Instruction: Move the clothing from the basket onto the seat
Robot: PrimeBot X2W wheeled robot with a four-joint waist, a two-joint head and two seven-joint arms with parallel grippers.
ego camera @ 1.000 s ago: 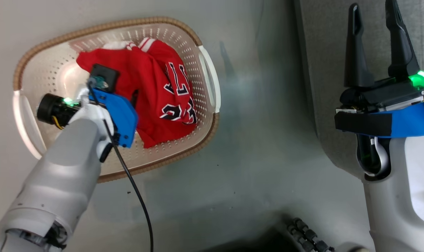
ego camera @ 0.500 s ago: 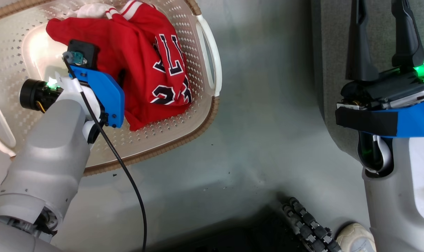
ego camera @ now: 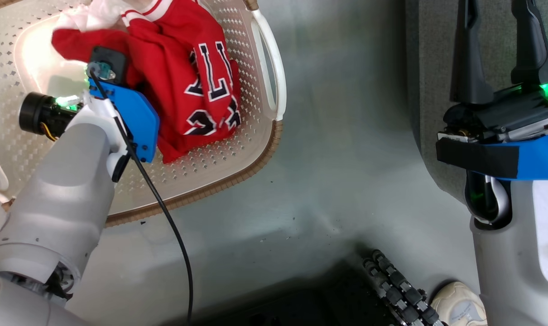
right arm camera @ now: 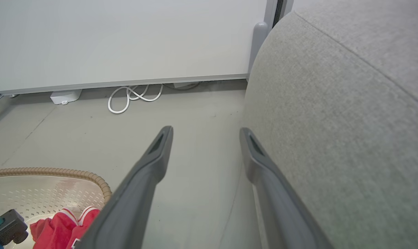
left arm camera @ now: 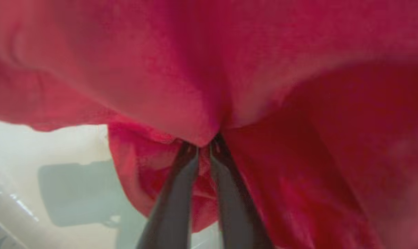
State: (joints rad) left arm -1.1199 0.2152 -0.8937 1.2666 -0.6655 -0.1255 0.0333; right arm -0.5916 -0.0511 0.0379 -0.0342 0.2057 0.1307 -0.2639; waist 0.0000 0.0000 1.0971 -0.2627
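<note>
The clothing [ego camera: 179, 68], bright red with black-and-white numerals and white trim, lies heaped in the cream basket [ego camera: 237, 174] at the upper left of the head view. My left arm reaches down into the heap, its fingers hidden under the blue wrist mount. In the left wrist view my left gripper [left arm camera: 203, 147] is shut on a fold of the red clothing [left arm camera: 229, 69]. My right gripper [right arm camera: 205, 131] stands open and holds nothing, beside the rounded grey seat [right arm camera: 333, 121]. The seat [ego camera: 432, 90] runs along the right edge of the head view.
Bare grey floor [ego camera: 337, 136] separates basket and seat. A black cable [ego camera: 165, 217] trails from my left wrist. A black ribbed part [ego camera: 396, 285] and a white shoe tip [ego camera: 457, 303] sit at the bottom. A white cord [right arm camera: 133, 97] and a small white box [right arm camera: 65, 97] lie by the far wall.
The head camera has shifted, so the basket sits higher and further left. My left gripper has shut on the red fabric, which bunches up around it. The right gripper stays open.
</note>
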